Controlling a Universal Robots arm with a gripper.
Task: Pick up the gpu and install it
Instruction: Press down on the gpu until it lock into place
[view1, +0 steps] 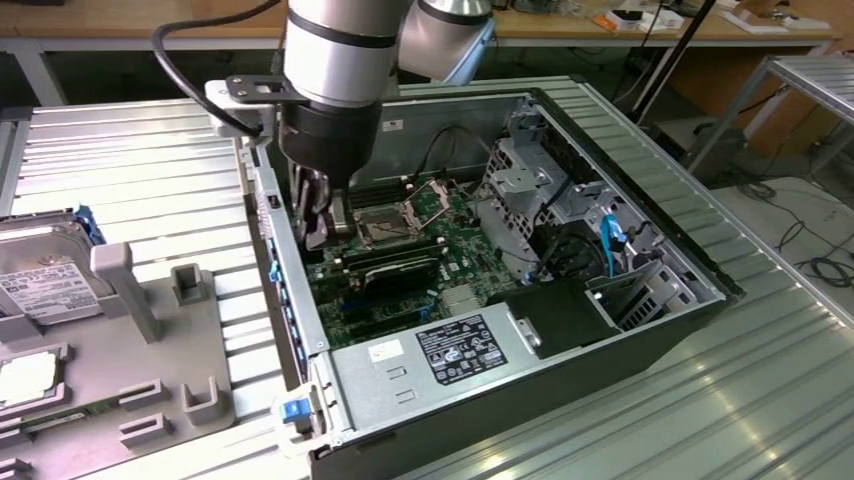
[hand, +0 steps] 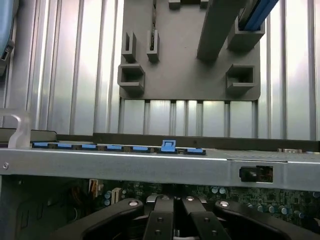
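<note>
Nearest the exterior camera, the open computer case (view1: 627, 330) lay on its side on the ribbed metal surface (view1: 747, 400). This put the motherboard face up, so a card could be reached from above. The power supply (view1: 441, 350) filled the case's near corner.

Just beyond it, a long dark card with green board showing along its edge stood across the motherboard. It was judged to be the gpu (view1: 390, 268), though the identification was not certain. It ran from the case's rear wall, the wall on the exterior view's left, toward the middle of the board. That is where an end bracket would meet the slot openings. Its upper face looked black and flat, and no silver bracket could be made out.

Next beyond, the hand (view1: 316, 222) hung inside the case close against the same rear wall, pointing straight down. Its fingers (hand: 165, 220) were drawn together, narrow. Nothing was pinched between them; whether the tips touched the card could not be told. In the wrist view the blue slot latches (hand: 168, 146) lined the rear wall's rim just beside the hand.

Beyond that wall, on the surface, sat the grey parts fixture (hand: 190, 75), with a hard drive (view1: 40, 285) at its far edge, well apart from the case.
</note>
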